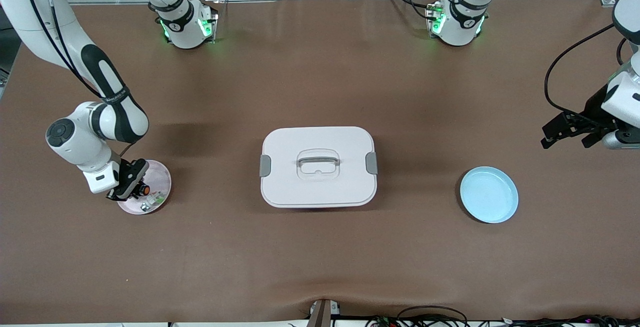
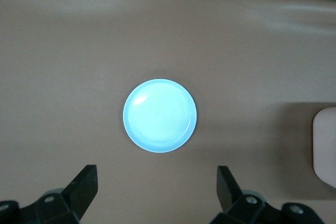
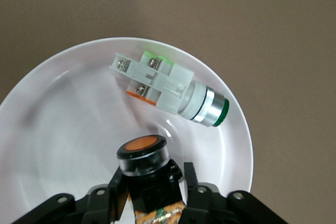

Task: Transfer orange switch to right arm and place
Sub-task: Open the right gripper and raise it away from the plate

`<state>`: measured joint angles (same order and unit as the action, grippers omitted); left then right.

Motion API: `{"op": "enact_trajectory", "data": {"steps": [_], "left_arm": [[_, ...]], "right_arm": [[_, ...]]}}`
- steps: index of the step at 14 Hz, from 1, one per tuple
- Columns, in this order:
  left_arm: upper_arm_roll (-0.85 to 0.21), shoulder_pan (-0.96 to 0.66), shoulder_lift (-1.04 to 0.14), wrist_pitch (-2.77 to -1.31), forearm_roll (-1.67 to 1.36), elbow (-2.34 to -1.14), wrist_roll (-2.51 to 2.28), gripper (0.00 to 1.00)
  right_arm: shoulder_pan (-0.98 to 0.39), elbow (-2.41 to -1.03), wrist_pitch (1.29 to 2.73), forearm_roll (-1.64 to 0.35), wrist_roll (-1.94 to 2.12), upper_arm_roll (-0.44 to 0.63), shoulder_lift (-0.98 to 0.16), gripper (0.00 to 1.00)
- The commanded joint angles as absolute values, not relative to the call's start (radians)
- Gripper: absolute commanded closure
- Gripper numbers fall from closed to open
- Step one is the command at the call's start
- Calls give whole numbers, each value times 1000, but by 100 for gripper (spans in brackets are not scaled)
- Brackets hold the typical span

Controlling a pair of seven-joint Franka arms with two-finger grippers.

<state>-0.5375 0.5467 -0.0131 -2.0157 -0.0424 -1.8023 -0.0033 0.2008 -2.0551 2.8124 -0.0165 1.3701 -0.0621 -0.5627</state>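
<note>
Brown counter (image 1: 320, 257) is carrying a pink plate (image 1: 162, 179) where the orange switch (image 1: 144, 188) is sitting between the right gripper (image 1: 134, 193) jaws, which are opening around it. Left gripper (image 1: 567, 136) is waiting wide open above the blue plate (image 1: 489, 194), holding nothing.

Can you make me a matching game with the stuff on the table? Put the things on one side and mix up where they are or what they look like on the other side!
Things:
1. orange switch
2. blue plate
3. white box
4. green-and-white part

Clues:
A. lies on its side in the pink plate, not held
B. in the middle of the table, lid on
C. sits between the right gripper fingers
D. empty, under the open left gripper

Pairs: 1-C, 2-D, 3-B, 4-A
</note>
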Motion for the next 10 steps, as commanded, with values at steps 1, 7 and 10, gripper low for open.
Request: {"op": "enact_trajectory", "data": {"steps": [1, 7, 10], "left_arm": [[-456, 462, -20, -2019, -61, -1796, -3, 0], [-147, 160, -20, -2017, -60, -1799, -2, 0], [-69, 76, -20, -2017, -60, -1799, -2, 0]], "right_arm": [[221, -2043, 2821, -9, 1393, -83, -586, 0], [221, -1987, 2673, -12, 1373, -86, -554, 0], [225, -1964, 2542, -14, 1307, -84, -499, 0]]}}
